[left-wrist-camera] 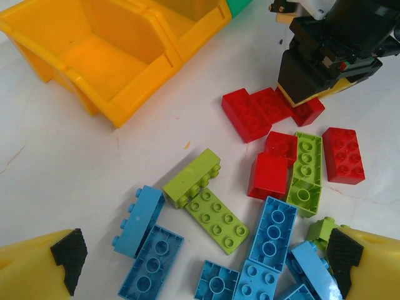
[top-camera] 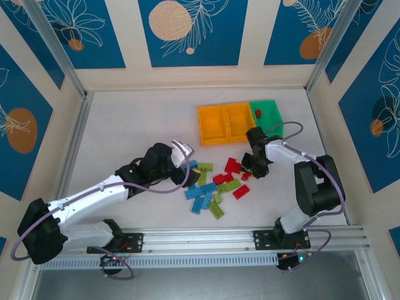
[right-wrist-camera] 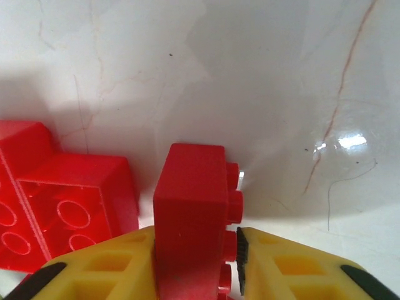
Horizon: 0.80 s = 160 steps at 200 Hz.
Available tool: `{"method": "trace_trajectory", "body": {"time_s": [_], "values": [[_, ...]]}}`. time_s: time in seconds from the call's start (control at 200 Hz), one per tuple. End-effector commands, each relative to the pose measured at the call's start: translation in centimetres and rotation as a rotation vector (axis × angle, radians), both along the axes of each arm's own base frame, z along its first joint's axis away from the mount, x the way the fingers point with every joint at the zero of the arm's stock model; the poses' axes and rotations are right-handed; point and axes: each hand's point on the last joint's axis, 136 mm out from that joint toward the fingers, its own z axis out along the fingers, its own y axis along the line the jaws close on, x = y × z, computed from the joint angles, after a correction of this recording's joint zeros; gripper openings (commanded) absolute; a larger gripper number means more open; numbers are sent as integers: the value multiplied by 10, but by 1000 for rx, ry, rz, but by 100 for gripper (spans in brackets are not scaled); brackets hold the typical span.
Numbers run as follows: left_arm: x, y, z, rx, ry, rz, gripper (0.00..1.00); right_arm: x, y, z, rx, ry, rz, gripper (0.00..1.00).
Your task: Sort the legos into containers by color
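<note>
Two yellow fingers (right-wrist-camera: pixel 294 272) of the right gripper (right-wrist-camera: pixel 195 269) are clamping a red lego (right-wrist-camera: pixel 190 187), just beside more red legos (top-camera: pixel 232 166) near the table's (top-camera: pixel 125 125) middle. The left gripper (left-wrist-camera: pixel 205 256) is hanging wide open over blue legos (left-wrist-camera: pixel 272 228) and green legos (left-wrist-camera: pixel 215 219) nearer the near edge. Bins (top-camera: pixel 201 125) are sitting in a row toward the far right corner, another red lego (top-camera: pixel 258 113) lying in the green bin (top-camera: pixel 273 112).

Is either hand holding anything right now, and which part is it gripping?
The right hand is shut on a red lego, pinched between its studded face and the opposite face. The left hand is open and holds nothing.
</note>
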Motion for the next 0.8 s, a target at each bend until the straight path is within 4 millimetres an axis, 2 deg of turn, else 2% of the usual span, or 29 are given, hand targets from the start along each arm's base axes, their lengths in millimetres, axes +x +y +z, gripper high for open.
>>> {"method": "trace_trajectory", "body": {"time_s": [0.0, 0.095, 0.19, 0.31, 0.385, 0.44, 0.57, 0.705, 0.795], "values": [[-3, -3, 4, -11, -11, -13, 100, -9, -7, -2, -23, 9, -13, 30], [-4, -2, 6, -16, -29, -18, 100, 1, -13, 21, -16, -79, -29, 27], [-4, -4, 10, -26, -49, -37, 100, 24, -30, 57, -44, -219, -51, 21], [-2, -9, 14, -30, -67, -53, 100, 73, -59, 104, -85, -413, -81, 20], [1, -11, 16, -26, -75, -56, 100, 110, -73, 120, -107, -482, -66, 20], [1, -12, 16, -15, -73, -61, 100, 137, -80, 127, -117, -504, -49, 21], [0, -12, 13, 23, -46, -72, 100, 194, -94, 115, -141, -463, -28, 21], [0, -6, 15, 21, -41, -40, 100, 232, -106, 108, -158, -462, -24, 24], [5, -1, 15, 10, -43, 14, 100, 245, -108, 102, -142, -429, -15, 30]]}}
